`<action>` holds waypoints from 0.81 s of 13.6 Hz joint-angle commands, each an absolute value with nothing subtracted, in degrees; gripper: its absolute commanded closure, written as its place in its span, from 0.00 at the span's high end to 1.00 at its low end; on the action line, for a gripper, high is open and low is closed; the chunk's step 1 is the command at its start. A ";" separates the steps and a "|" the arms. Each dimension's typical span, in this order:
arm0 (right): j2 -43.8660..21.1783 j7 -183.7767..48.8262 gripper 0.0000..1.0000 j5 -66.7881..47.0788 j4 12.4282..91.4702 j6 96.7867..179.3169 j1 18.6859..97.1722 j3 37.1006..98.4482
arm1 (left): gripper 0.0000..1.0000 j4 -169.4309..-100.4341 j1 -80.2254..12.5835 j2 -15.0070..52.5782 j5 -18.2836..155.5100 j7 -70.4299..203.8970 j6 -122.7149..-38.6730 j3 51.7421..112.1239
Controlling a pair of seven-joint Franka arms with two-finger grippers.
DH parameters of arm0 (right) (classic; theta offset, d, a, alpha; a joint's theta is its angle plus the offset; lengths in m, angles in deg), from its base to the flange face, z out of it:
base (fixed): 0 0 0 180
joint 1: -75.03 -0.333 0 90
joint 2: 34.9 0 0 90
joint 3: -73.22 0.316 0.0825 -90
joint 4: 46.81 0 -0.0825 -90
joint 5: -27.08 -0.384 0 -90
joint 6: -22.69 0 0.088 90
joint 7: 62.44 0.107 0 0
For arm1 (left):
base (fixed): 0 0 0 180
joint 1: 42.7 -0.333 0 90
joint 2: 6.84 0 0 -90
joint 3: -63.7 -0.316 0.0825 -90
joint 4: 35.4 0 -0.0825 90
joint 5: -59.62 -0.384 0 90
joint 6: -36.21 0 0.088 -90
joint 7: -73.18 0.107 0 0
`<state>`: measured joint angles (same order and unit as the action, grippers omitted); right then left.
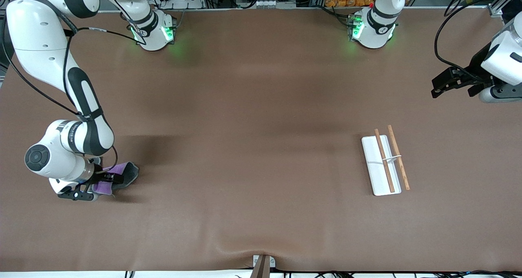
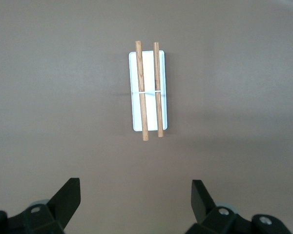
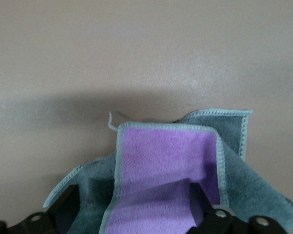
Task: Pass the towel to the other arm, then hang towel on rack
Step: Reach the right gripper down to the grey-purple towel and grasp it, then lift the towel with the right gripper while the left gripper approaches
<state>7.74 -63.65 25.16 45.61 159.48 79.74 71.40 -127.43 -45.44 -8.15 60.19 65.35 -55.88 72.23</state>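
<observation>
The towel point(image 1: 129, 174) lies crumpled on the brown table near the right arm's end, grey side out with a purple fold point(image 3: 166, 161) turned up. My right gripper point(image 1: 108, 180) is down on it, open. Its fingers point(image 3: 201, 197) stand wide on either side of the purple fold, with the cloth between them point(image 3: 135, 204). The rack point(image 1: 379, 168) is a white base with two wooden rods, and it stands upright toward the left arm's end. My left gripper point(image 1: 442, 86) waits in the air at that end, open and empty point(image 2: 136, 200), with the rack point(image 2: 149, 92) in its view.
The two arm bases point(image 1: 157, 31) point(image 1: 373, 31) stand along the table's edge farthest from the front camera. A small clamp point(image 1: 263, 263) sits at the nearest edge. Bare brown tabletop point(image 1: 253, 147) stretches between towel and rack.
</observation>
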 commanded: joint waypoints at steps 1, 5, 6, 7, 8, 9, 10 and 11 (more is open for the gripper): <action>8.61 -63.59 0.18 24.79 44.16 159.37 80.21 71.73 | 1.00 -126.71 -45.33 -7.89 60.06 66.59 -56.08 72.31; 8.52 -63.06 0.00 24.71 44.24 159.19 80.04 71.73 | 1.00 -126.89 -45.24 -7.89 60.06 66.59 -56.08 72.31; 8.52 -62.97 0.00 24.71 44.25 159.19 79.86 71.73 | 1.00 -126.89 -45.24 -7.80 60.06 66.59 -56.08 72.31; 8.17 -62.97 0.00 24.71 44.16 159.02 79.51 71.73 | 1.00 -126.98 -45.24 -7.80 60.06 66.68 -56.08 72.31; 7.82 -62.97 0.00 24.79 44.16 158.40 79.16 71.73 | 1.00 -126.98 -45.24 -7.80 60.06 66.68 -56.08 72.31; 7.30 -62.97 0.00 25.05 44.07 157.53 78.64 71.73 | 1.00 -126.98 -45.24 -7.80 60.06 66.68 -56.08 72.31; 6.25 -63.32 0.00 25.23 44.07 156.21 78.11 71.73 | 1.00 -126.89 -45.24 -7.80 60.06 66.59 -56.08 72.31; 4.58 -63.32 0.00 25.84 44.07 153.50 77.32 71.64 | 1.00 -126.89 -44.98 -7.80 60.06 66.59 -56.08 72.31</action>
<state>7.42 -63.55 25.23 44.35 157.58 78.57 71.65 -127.44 -45.40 -8.02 60.19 65.35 -55.88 72.35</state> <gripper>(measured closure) 0.978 0.000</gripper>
